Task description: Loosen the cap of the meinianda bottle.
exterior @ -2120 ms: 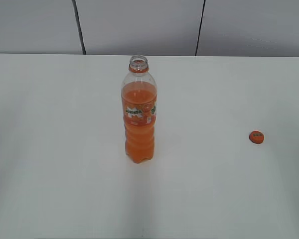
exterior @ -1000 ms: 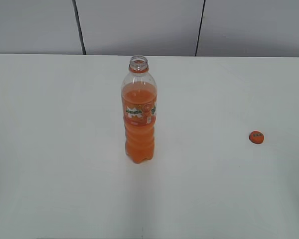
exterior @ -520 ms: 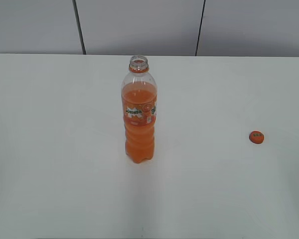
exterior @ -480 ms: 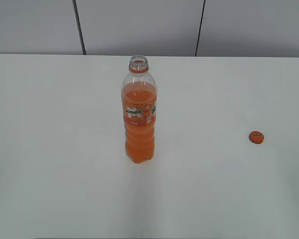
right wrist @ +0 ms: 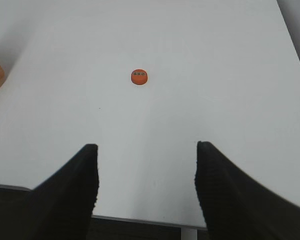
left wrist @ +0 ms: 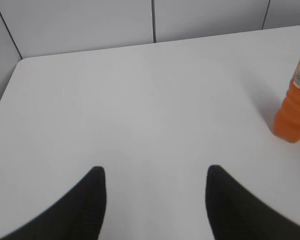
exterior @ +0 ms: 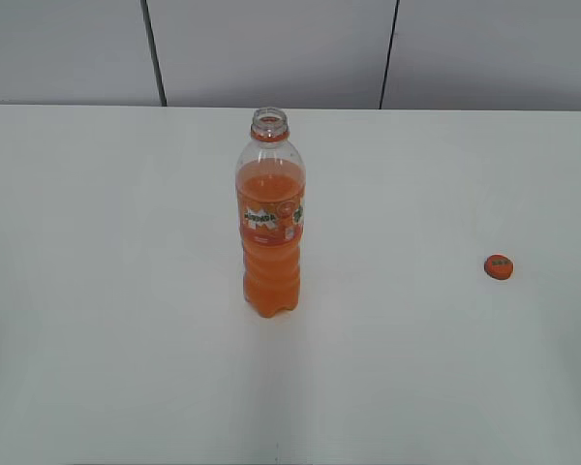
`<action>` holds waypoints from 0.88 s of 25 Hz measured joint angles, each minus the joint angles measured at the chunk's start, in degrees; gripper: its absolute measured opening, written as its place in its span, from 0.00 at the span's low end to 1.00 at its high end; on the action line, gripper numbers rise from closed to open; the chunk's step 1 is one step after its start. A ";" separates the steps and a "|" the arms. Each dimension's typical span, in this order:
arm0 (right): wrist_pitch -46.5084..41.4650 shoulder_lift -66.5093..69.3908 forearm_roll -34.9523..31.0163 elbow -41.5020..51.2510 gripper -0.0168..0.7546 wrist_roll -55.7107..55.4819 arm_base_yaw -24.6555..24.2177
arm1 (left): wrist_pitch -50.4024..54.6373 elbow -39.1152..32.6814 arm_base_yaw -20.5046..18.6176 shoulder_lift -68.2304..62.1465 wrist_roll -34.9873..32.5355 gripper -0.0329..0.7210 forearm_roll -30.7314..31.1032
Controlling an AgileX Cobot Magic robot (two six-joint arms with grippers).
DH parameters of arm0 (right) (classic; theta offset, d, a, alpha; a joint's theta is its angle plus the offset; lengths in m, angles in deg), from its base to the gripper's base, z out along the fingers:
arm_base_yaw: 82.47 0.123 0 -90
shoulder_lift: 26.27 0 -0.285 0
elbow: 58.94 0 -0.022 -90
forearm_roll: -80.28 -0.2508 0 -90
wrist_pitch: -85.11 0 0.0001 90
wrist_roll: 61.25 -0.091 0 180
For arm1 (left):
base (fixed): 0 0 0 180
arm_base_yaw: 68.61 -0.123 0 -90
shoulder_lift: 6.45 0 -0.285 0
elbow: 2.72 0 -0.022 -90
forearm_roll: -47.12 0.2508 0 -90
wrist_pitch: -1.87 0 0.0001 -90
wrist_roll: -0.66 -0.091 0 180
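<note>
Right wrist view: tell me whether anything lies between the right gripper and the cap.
Nothing visible does. The cap lies alone on the bare white table, ahead of the open right gripper. The meinianda bottle stands uncapped far off to its left.

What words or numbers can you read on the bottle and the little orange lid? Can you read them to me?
Bottle, label band: there is print, with a small white patch of print on its side, but it is too blurred to read.
Cap, lying on the table: a small dark mark on its top, too small to read.
Nothing else in the pictures carries any writing, so no text can be quoted.
</note>
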 joint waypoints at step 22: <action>0.00 0.00 0.00 0.00 0.62 -0.05 0.00 | 0.00 0.00 0.00 0.00 0.00 0.51 -0.10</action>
